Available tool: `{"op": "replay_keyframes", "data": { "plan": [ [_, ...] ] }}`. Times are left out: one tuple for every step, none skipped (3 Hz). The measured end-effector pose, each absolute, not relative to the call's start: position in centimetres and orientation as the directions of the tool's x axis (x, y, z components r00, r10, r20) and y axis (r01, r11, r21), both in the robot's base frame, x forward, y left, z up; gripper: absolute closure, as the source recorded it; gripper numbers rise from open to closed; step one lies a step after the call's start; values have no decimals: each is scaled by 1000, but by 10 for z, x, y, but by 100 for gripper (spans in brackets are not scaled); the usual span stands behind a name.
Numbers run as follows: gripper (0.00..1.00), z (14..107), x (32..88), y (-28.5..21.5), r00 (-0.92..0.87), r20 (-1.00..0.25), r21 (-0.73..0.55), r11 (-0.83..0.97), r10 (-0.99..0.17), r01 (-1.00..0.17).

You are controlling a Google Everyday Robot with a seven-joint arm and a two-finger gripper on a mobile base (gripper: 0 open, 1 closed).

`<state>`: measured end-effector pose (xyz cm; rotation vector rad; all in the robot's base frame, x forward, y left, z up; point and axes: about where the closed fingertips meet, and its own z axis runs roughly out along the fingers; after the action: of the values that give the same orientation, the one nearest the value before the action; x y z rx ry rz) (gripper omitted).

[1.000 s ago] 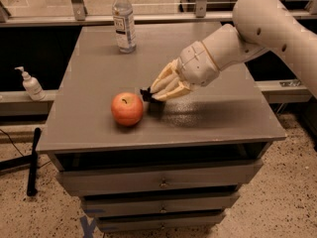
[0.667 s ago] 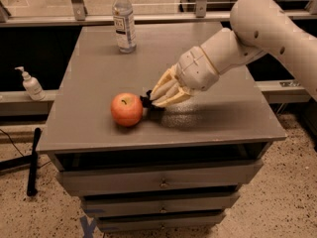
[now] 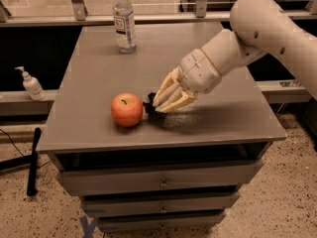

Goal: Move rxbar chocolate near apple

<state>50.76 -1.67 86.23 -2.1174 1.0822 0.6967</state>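
**Bar comes down beside the apple**

Camera view: the gripper, letting go of the rxbar chocolate, sits lower than a second ago, close to the table. The bar is just beside the apple, which has not moved.

- The apple sat on the bench, near the front edge and left of centre.
- The rxbar chocolate lay just right of the apple, between it and the gripper.
- The gripper was low over the bench at the bar's right side, with its arm coming from the back right.
- A water bottle stood upright near the bench's back edge, well behind the apple.
- A pump bottle stood on a ledge left of the bench.
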Motion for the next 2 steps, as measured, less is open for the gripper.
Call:
{"op": "replay_keyframes", "data": {
  "plan": [
    [13, 862, 507, -20, 521, -693, -300, -457, -498, -837],
    [0, 867, 509, -27, 520, -691, -307, -448, -501, -840]
  ]
}}
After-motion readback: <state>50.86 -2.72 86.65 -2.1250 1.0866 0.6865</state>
